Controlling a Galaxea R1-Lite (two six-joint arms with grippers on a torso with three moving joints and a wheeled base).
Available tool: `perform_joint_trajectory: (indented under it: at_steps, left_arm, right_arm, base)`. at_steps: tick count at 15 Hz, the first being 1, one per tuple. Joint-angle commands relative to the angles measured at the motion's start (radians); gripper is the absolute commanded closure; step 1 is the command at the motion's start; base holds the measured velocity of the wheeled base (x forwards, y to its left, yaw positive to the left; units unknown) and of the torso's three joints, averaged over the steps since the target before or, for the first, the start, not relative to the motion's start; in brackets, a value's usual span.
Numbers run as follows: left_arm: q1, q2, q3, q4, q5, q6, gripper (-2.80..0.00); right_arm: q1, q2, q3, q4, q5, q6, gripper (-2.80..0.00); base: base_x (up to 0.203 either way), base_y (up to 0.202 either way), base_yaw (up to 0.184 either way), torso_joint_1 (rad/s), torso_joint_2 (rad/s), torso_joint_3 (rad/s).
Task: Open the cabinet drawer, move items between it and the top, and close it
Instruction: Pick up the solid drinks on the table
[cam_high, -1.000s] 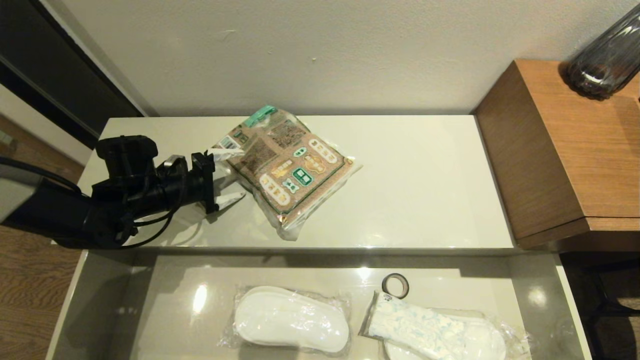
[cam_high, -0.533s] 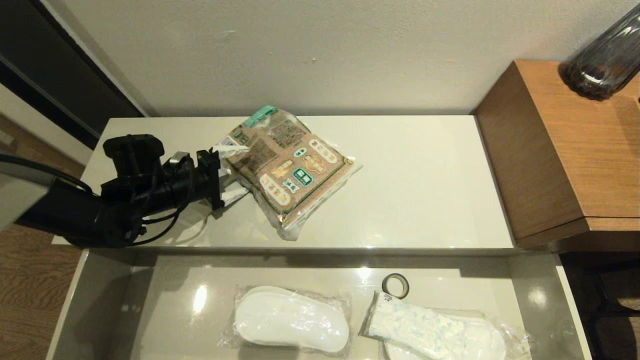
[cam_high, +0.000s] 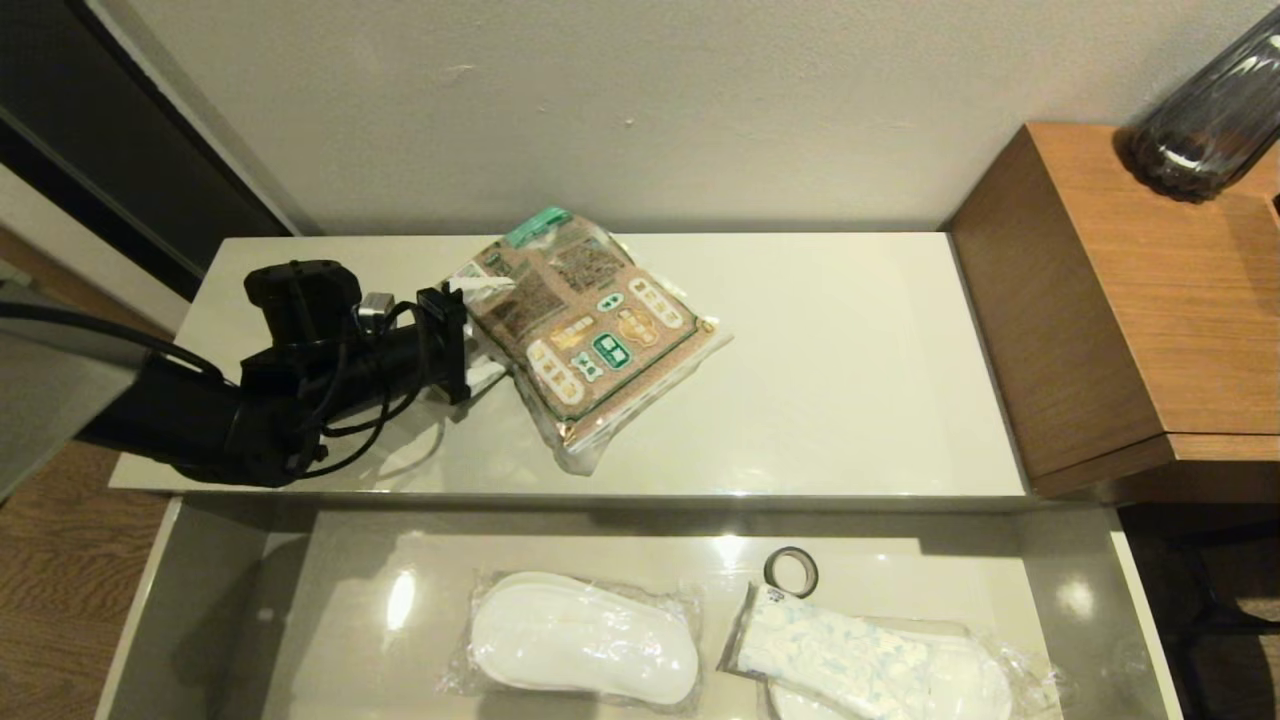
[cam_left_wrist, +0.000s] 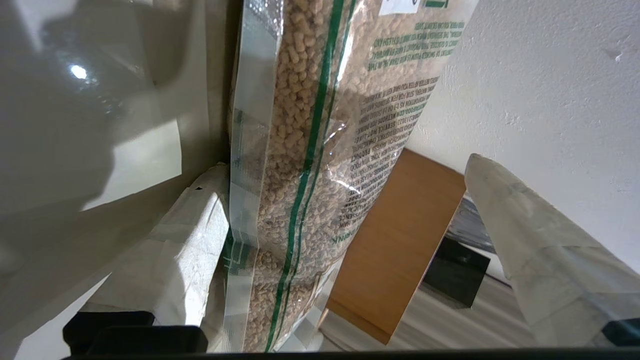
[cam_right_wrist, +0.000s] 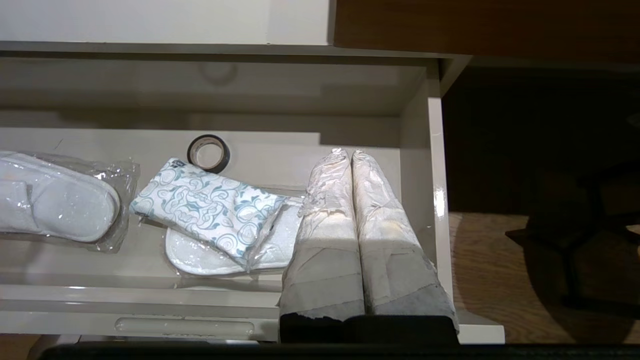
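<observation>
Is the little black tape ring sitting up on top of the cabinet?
No, the tape ring lies down in the open drawer, beside the blue-patterned white pack, not on the top.

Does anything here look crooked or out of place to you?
Mildly. The printed packet lies skewed on the top, with the open left gripper astride its edge. In the open drawer, the white pack rests half on a bagged slipper.

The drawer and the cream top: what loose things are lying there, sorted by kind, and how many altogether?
Printed brown-and-green packet, on the top: 1
Bagged white slippers, in the drawer: 2
White pack with blue pattern, lying on one slipper: 1
Dark tape ring, in the drawer: 1
Total: 5
</observation>
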Motion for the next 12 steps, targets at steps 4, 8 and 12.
perform_joint_trajectory:
  at_steps: [4, 8, 12]
  left_arm:
    - [-0.086, 0.021, 0.014, -0.008, 0.122, 0.076, -2.80]
    - [-0.098, 0.023, 0.075, -0.106, 0.096, 0.093, -2.80]
    - [-0.107, 0.079, 0.143, -0.280, 0.009, 0.070, -2.80]
  right_arm:
    - [0.000, 0.001, 0.000, 0.000, -0.001, -0.001, 0.00]
    - [0.000, 0.001, 0.001, 0.000, 0.000, -0.001, 0.00]
    - [0.000, 0.001, 0.001, 0.000, 0.000, -0.001, 0.00]
  base:
    - [0.000, 0.000, 0.000, 0.000, 0.00, 0.000]
    - [0.000, 0.000, 0.000, 0.000, 0.00, 0.000]
    - [0.000, 0.000, 0.000, 0.000, 0.00, 0.000]
